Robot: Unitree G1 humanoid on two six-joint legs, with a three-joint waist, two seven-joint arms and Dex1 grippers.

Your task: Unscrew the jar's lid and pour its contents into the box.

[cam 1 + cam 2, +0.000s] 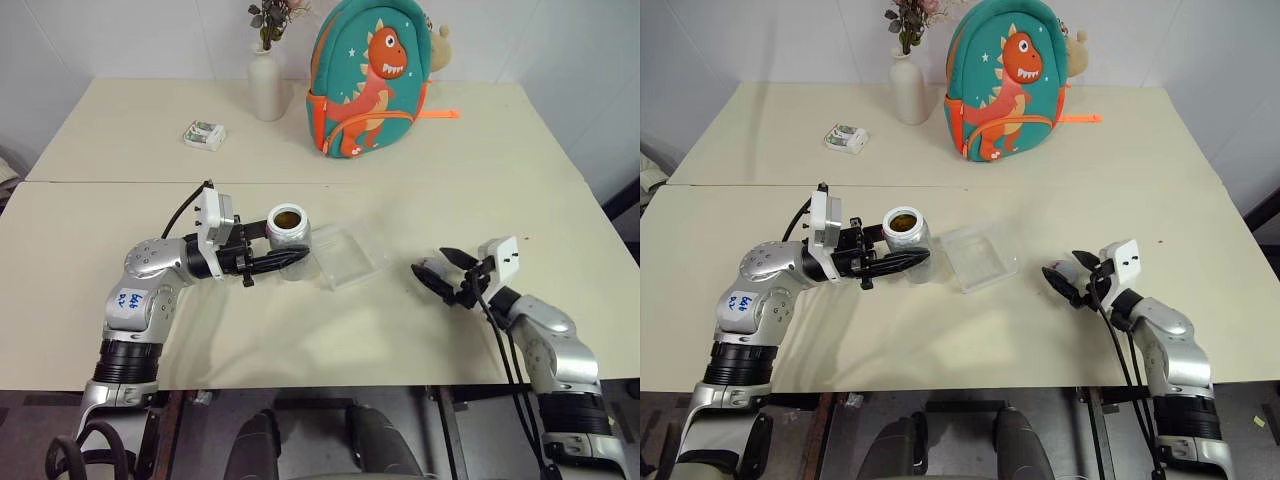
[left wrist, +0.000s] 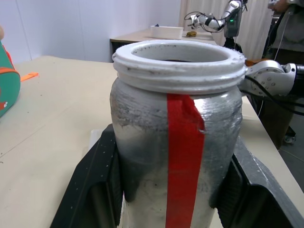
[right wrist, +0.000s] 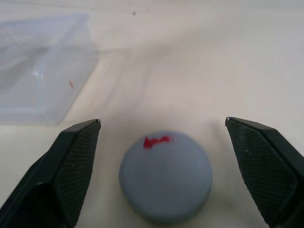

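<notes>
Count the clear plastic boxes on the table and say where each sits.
1. The box lies on the table between the open jar and the grey lid.

I count one jar, one lid and one clear box on the counter in front of me. Farther back stand one white vase of flowers, one dinosaur backpack and one small packet. I have two grippers: left, right.

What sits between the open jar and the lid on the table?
The clear box lies between the jar and the lid, as the right eye view shows.
</notes>
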